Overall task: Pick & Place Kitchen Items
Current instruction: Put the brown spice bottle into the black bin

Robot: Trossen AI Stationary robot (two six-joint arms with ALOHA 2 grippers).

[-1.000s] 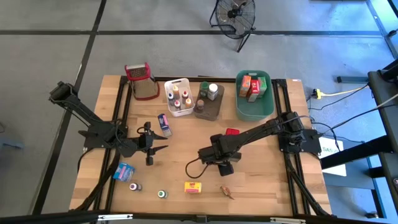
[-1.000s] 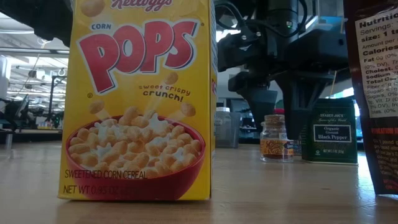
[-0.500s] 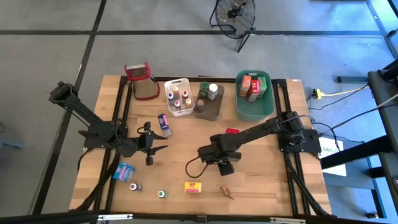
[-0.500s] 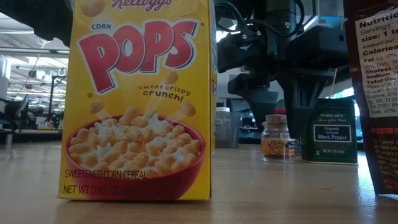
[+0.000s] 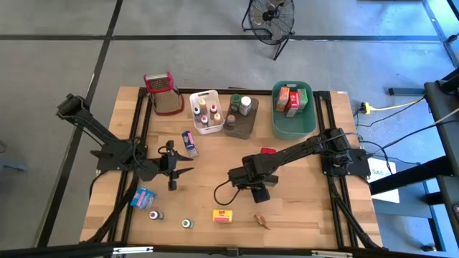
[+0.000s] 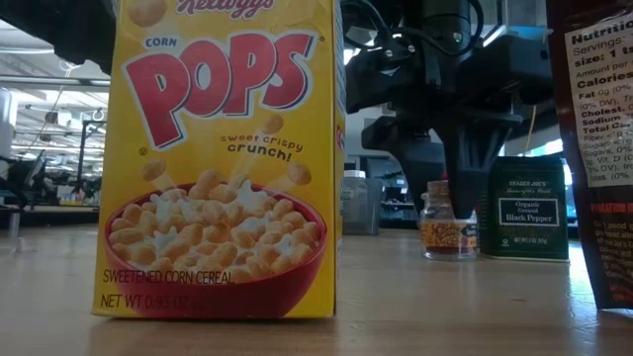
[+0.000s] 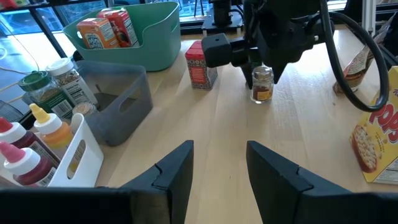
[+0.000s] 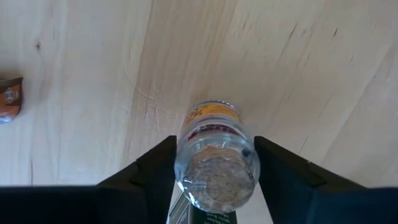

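Note:
A small glass spice jar [image 8: 216, 165] with orange-brown contents stands upright on the wooden table [image 5: 215, 172], right of its middle. It also shows in the low view [image 6: 450, 235] and the left wrist view [image 7: 262, 84]. My right gripper [image 5: 259, 192] points straight down over it, shut on its top. In the high view the gripper hides the jar. My left gripper [image 7: 217, 168] hovers at the table's left, open, with nothing between its fingers. My right gripper pinches the jar's upper part [image 8: 186, 163] between its two fingers, one on each side. The fingers [image 6: 465, 183] come from above, pointing down. The jar stands upright, its bottom on the table.
A yellow cereal box [image 5: 224, 215] lies near the front edge, a brown packet [image 5: 262, 221] beside it. A red box [image 5: 267, 152] stands just behind the right gripper. A green tub [image 5: 276, 122], grey tray [image 5: 240, 123] and white caddy [image 5: 206, 111] line the far side.
My right gripper's fingers have come together onto the top of the spice jar, which was standing free between them. The jar has shifted slightly toward the table's right. The left arm has kept still.

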